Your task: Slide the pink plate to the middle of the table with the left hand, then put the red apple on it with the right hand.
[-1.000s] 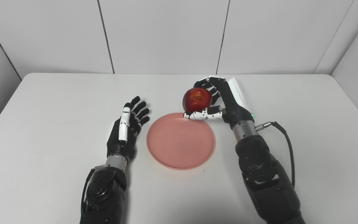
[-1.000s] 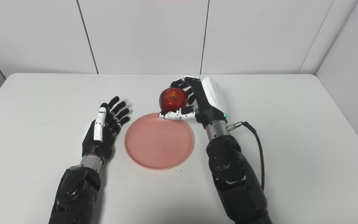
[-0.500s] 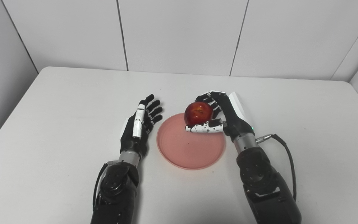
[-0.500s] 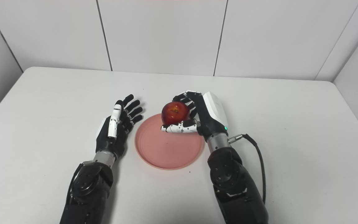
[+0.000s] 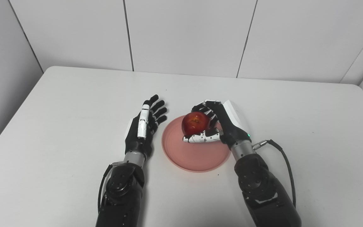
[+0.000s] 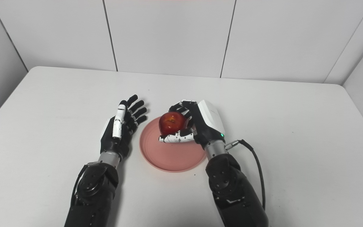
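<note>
holding the red apple (image 5: 195,122) over the far part of the pink plate (image 5: 197,156), the right hand (image 5: 221,127) has its dark fingers curled over the top and far side of the fruit and its white thumb stretched along beneath it. whether the apple touches the plate cannot be told; it sits low above the far half, inside the rim. the plate lies flat near the middle of the white table (image 5: 295,126), between the two hands. the left hand (image 5: 143,130) rests just beside the plate's left edge, palm facing inward toward the plate, fingers straight and spread apart, holding nothing; whether it touches the rim is not clear. a black cable (image 5: 284,164) loops from the right wrist over the table to the right of the forearm.
</note>
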